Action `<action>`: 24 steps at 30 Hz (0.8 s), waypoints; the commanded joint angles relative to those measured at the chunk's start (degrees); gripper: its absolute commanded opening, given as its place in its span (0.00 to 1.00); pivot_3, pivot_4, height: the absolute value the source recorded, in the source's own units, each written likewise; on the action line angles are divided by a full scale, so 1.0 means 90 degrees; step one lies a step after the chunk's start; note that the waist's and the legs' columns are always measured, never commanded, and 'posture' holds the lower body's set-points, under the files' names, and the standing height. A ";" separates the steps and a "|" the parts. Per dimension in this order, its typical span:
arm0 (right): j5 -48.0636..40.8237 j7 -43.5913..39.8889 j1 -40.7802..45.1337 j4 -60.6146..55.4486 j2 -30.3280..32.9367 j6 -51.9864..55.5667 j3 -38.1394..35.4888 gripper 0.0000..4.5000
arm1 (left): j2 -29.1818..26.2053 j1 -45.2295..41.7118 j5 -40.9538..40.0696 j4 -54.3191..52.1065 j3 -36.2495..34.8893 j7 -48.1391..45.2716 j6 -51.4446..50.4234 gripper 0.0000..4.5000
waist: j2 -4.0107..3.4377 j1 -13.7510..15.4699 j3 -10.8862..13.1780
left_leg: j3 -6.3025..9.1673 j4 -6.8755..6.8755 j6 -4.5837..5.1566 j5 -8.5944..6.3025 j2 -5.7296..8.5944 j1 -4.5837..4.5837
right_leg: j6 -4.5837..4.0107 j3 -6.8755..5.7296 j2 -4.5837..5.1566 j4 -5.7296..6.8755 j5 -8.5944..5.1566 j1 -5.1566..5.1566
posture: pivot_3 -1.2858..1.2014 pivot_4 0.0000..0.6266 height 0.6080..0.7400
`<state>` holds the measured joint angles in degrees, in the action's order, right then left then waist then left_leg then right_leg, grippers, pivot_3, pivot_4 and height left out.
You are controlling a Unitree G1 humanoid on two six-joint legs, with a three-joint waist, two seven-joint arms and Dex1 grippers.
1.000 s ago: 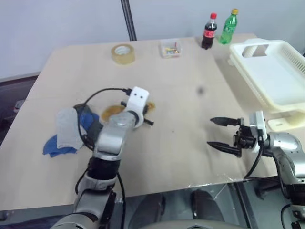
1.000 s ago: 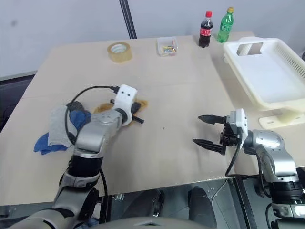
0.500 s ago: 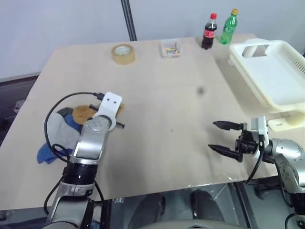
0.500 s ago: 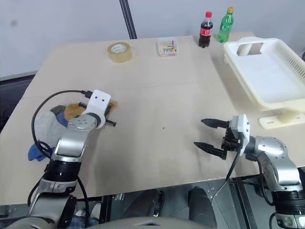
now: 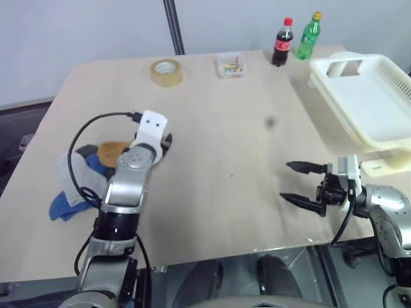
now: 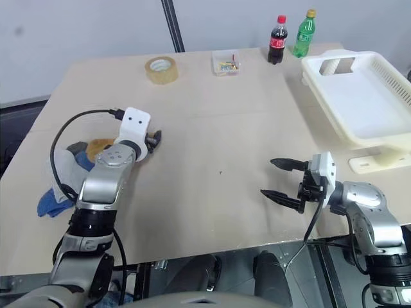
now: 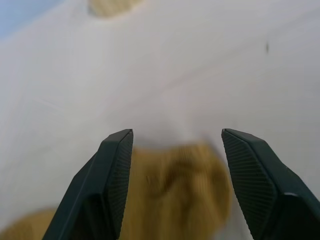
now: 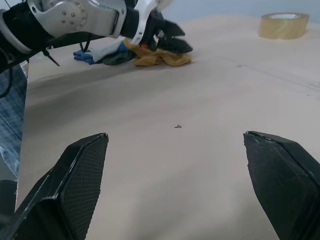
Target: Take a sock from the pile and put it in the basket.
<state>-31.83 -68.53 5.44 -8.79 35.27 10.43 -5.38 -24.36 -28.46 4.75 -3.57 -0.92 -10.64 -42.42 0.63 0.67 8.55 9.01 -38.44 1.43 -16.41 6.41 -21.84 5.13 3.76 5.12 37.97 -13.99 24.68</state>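
Left hand [image 7: 175, 165] reached out over the near-left part of the surface [image 5: 231, 128], pointing forward and a little down, just past the pile [image 5: 83, 176]. Fingers [image 7: 112, 175] apart in the left wrist view, with a mustard-yellow sock [image 7: 175, 185] lying blurred between and beyond them; cannot tell whether touching it or clear of it. Nothing clamped.

Right hand [image 5: 302, 186] held level near the front-right edge, pointing across toward the left, its two black fingers [image 8: 280, 175] spread wide and holding nothing.

Pile at the left side of the surface: light grey, blue and dark grey socks partly hidden behind the left forearm and its looping black cable [image 5: 83, 138], mustard piece [image 5: 114, 151] peeking out beside the wrist. Basket [image 5: 366, 102] at the far right, white with slotted sides, cut off by the picture's edge, well apart from the pile; no sock seen inside.

Seen from the head: tape roll [image 5: 166, 72], small clear box [image 5: 230, 65], cola bottle [image 5: 281, 42] and green bottle [image 5: 308, 35] along the far edge. Seen from the right wrist: the left hand [image 8: 170, 40] side-on just above the mustard sock, plus the tape roll beyond.
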 commanded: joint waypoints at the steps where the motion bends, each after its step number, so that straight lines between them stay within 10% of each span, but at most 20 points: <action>1: -0.0049 -0.0040 0.0092 -0.0093 -0.0014 -0.0149 -0.0038 1.00 | -0.0106 -0.0015 0.0120 0.0198 0.0172 -0.0127 -0.0132 0.69 | 0.0000 -0.0005 0.0000 | 0.0000 0.0000 0.0000 0.0000 0.0000 0.0000 | 0.0000 0.0000 0.0000 0.0000 0.0000 0.0000 | 0.52 0.24 1.00; 8: -0.0051 -0.0018 0.0055 -0.0106 0.0010 -0.0190 -0.0061 1.00 | -0.0191 0.0047 0.0189 0.0368 0.0247 -0.0124 -0.0271 0.69 | 0.0001 -0.0004 -0.0001 | 0.0000 0.0000 0.0000 0.0000 0.0000 0.0001 | 0.0000 0.0000 0.0000 0.0001 0.0000 0.0000 | 0.52 0.24 1.00; 15: -0.0050 0.0026 -0.0016 -0.0151 -0.0013 -0.0195 -0.0056 1.00 | -0.0115 0.0034 0.0161 0.0381 0.0196 -0.0096 -0.0271 0.01 | 0.0001 -0.0005 0.0000 | 0.0000 0.0000 0.0000 0.0000 0.0000 0.0001 | 0.0000 0.0000 -0.0001 0.0001 0.0000 0.0000 | 0.52 0.24 1.00; 24: -0.0031 0.0059 -0.0034 -0.0156 -0.0027 -0.0187 -0.0021 1.00 | 0.0196 -0.0355 -0.0032 0.0024 -0.0053 0.0030 -0.0223 0.01 | 0.0003 0.0011 0.0000 | 0.0002 -0.0003 0.0000 0.0000 0.0000 -0.0003 | 0.0001 -0.0003 0.0000 0.0001 0.0000 0.0000 | 0.52 0.24 1.00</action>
<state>-31.71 -68.17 5.12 -8.67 35.10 9.66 -5.02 -22.19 -29.86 4.28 0.20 -0.27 -10.96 -44.74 0.65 0.76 8.55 9.02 -38.47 1.43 -16.41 6.42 -21.86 5.14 3.74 5.12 37.98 -13.98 24.68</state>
